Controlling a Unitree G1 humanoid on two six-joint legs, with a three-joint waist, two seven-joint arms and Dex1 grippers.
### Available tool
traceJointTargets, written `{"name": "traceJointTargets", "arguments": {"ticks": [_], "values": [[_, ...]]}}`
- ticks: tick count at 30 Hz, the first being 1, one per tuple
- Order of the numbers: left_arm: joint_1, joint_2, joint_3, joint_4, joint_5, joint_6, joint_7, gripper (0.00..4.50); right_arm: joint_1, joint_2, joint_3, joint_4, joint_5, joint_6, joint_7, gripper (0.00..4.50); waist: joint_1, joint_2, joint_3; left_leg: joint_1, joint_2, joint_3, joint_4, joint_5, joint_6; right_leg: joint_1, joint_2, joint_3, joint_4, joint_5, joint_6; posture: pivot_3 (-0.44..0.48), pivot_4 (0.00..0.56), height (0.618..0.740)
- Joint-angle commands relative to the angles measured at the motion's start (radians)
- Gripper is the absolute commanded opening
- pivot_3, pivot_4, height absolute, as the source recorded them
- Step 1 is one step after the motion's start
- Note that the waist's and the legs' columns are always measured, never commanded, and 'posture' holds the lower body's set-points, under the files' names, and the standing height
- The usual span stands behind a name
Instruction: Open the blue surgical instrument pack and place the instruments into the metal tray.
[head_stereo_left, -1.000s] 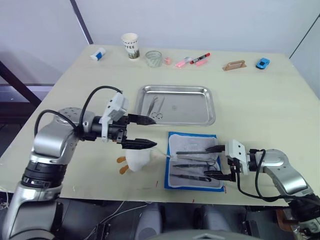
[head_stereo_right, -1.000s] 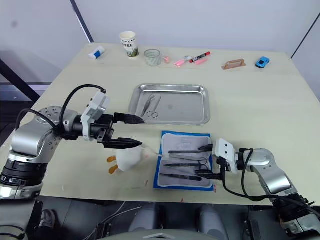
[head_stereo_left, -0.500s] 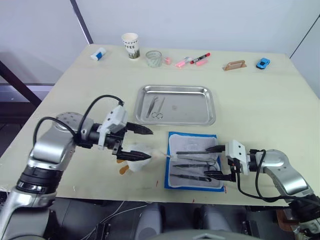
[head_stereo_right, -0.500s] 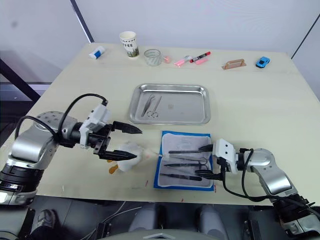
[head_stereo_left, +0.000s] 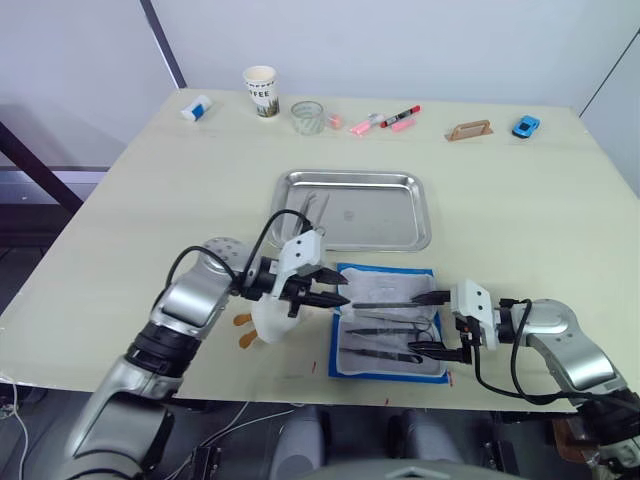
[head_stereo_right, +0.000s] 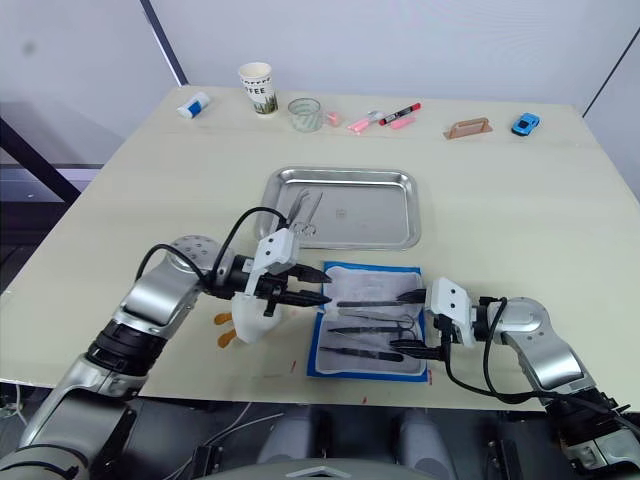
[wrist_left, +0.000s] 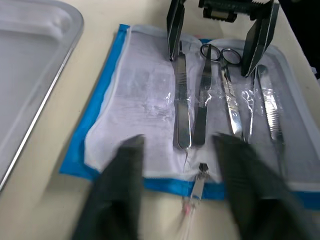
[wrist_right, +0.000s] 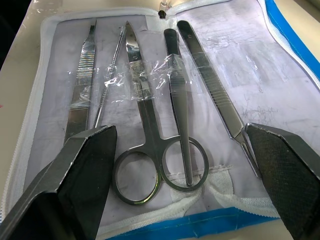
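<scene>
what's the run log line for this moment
pack open, instruments inside | tray holds scissors | left gripper open at pack | right gripper open

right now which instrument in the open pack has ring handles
The scissors, lying in the middle of the blue surgical instrument pack. They alone end in two finger rings; the instruments on either side are straight, plain-ended handles.

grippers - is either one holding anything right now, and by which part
Nothing is held. The left gripper is open at the pack's edge; the right gripper is open astride the scissors' ring handles, not touching them.
</scene>
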Motion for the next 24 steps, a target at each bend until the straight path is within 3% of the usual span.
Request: {"name": "traceJointTargets", "arguments": {"ticks": [1, 24], "values": [[-0.025, -0.029, -0.018, 0.02, 0.027, -0.034, 0.01, 1.8, 0.029, -0.013, 0.022, 0.031, -0.035, 0.032, -0.006, 4.5, -0.001, 0.0, 0.0, 0.0, 0.0, 0.0, 0.0, 0.0, 0.0, 0.0, 0.0, 0.0, 0.0, 0.0, 0.0, 0.0, 0.15, 0.74], [-0.074, -0.124, -0.108, 0.103, 0.151, -0.058, 0.028, 1.8, 0.028, -0.005, 0.028, 0.029, -0.035, 0.038, -0.023, 4.5, -0.001, 0.0, 0.0, 0.0, 0.0, 0.0, 0.0, 0.0, 0.0, 0.0, 0.0, 0.0, 0.0, 0.0, 0.0, 0.0, 0.15, 0.74]]}}
